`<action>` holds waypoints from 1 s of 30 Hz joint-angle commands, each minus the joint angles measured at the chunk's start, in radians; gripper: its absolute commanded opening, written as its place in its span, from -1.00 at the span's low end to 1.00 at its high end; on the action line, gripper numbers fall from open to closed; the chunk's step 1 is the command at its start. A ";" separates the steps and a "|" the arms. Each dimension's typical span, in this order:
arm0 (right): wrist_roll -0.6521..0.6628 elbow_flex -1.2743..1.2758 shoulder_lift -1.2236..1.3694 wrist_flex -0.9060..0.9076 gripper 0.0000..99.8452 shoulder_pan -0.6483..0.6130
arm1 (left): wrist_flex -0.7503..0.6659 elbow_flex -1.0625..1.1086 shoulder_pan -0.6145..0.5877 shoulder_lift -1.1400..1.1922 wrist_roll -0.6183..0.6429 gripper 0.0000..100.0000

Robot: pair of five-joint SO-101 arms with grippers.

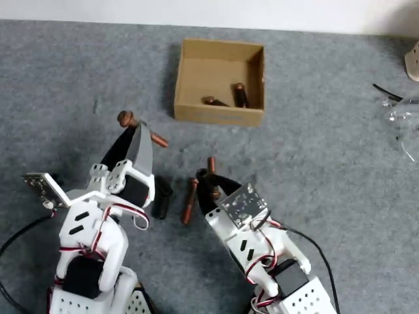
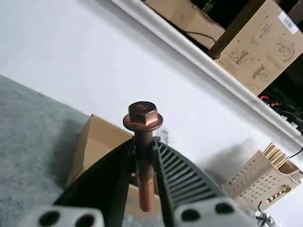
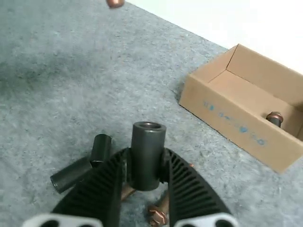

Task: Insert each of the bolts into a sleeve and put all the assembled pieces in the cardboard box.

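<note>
coppery metal bolt point(image 2: 142, 142), (matt) dark sleeve point(image 3: 147, 153)

Bright, even light — a soft, faint shadow hugs the cardboard box point(image 1: 218, 116) on the grey mat point(image 1: 327, 196).

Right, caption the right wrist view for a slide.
Right gripper holds an upright dark cylindrical metal sleeve; brown cardboard box beyond.

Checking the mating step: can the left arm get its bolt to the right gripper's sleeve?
Probably yes. The sleeve pokes clear of the right gripper, bore open; the left gripper holds the bolt alongside, with nothing standing between them.
</note>
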 commanded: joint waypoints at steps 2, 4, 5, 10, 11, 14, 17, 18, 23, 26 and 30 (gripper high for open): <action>0.028 0.016 -0.018 -0.007 -0.99 -0.025 | 0.069 -0.110 0.048 -0.012 0.003 -0.99; 0.029 0.016 -0.018 -0.008 -0.99 -0.038 | 0.091 -0.111 0.076 -0.012 0.003 -0.99; 0.029 0.016 -0.018 -0.008 -0.99 -0.041 | 0.101 -0.110 0.094 -0.012 0.003 -0.99; 0.029 0.016 -0.018 -0.008 -0.99 -0.042 | 0.152 -0.107 0.216 -0.012 0.002 -0.99; 0.029 0.016 -0.018 -0.008 -0.99 -0.044 | 0.170 -0.107 0.231 -0.012 0.002 -0.99; 0.031 0.016 -0.018 -0.008 -0.99 -0.044 | 0.213 -0.107 0.248 -0.012 0.002 -0.99; 0.031 0.016 -0.018 -0.008 -0.99 -0.044 | 0.250 -0.105 0.252 -0.012 0.002 -0.99; 0.031 0.016 -0.018 -0.008 -0.99 -0.044 | 0.262 -0.105 0.252 -0.012 0.002 -0.99; 0.031 0.016 -0.018 -0.008 -0.99 -0.044 | 0.296 -0.102 0.252 -0.012 0.002 -0.99; 0.031 0.016 -0.018 -0.008 -0.99 -0.044 | 0.298 -0.079 0.252 -0.012 0.002 -0.99; 0.031 0.016 -0.018 -0.008 -0.99 -0.045 | 0.278 -0.059 0.246 -0.012 0.000 -0.99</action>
